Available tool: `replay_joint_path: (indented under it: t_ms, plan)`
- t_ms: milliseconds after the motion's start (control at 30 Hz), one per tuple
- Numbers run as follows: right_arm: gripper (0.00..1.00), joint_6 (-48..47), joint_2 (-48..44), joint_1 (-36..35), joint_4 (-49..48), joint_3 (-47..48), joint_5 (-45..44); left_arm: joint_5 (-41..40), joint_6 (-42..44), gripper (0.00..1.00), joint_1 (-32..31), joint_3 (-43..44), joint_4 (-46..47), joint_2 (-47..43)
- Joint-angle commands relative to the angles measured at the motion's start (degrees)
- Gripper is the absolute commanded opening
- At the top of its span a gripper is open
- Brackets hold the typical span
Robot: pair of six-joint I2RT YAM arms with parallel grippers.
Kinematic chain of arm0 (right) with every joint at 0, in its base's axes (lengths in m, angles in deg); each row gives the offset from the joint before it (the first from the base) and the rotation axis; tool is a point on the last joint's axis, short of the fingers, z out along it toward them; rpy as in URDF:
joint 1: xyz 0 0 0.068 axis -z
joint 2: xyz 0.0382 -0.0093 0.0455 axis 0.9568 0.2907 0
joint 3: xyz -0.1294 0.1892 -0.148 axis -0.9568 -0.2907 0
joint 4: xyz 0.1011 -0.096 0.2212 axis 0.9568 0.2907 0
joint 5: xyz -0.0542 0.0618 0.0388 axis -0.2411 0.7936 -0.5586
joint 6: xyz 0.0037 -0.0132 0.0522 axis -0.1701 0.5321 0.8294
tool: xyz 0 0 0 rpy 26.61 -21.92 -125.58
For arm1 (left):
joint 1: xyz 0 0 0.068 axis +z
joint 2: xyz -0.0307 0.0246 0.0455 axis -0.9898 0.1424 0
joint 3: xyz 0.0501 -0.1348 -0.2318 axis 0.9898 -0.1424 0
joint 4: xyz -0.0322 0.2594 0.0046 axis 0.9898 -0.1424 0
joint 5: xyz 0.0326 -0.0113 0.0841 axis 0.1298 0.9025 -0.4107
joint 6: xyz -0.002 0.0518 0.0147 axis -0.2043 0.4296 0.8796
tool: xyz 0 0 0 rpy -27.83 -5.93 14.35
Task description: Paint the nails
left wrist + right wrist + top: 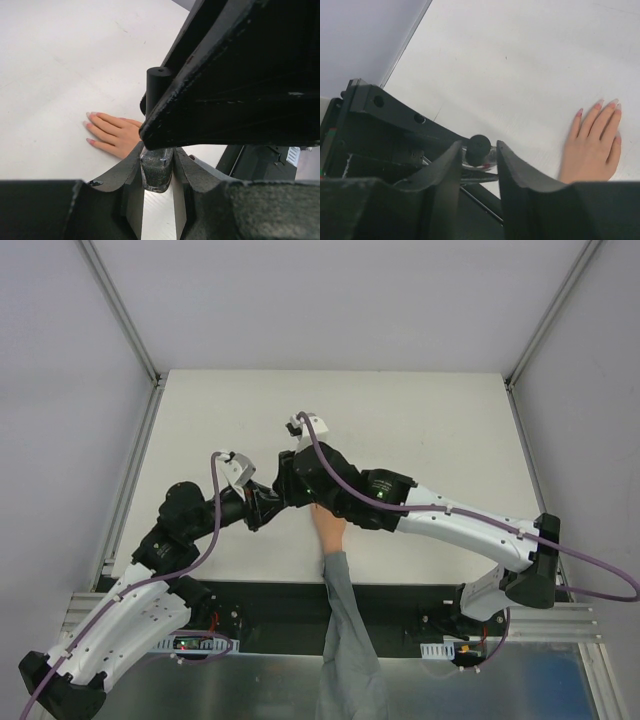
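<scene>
The left gripper clenches a small dark glittery bottle. The right gripper straddles its black cylindrical cap; whether it pinches is unclear. Just beside, the peach-coloured mannequin hand lies flat on the white table, its pinkish nails pointing away.

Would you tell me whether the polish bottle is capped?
Seemingly capped: the black cap stands right above the bottle in the left pincer; the right pincer hides the joint.
</scene>
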Motion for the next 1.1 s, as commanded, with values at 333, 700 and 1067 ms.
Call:
replay_joint_path:
  t_ms: [333,700,1067]
  plan:
    - [0.01,-27.6,-9.2,6.0,-9.7,-13.3,42.0,33.1,2.0,0.0,0.7,6.0,2.2,3.2]
    - [0.0,-28.5,-12.2,15.3,-20.9,-22.1,66.6,35.4,3.2,0.0,1.8,5.4,2.3,2.7]
    - [0.47,-9.2,-18.0,9.4,-14.4,-20.7,22.8,16.8,4.6,0.0,2.0,4.5,0.1,0.5]
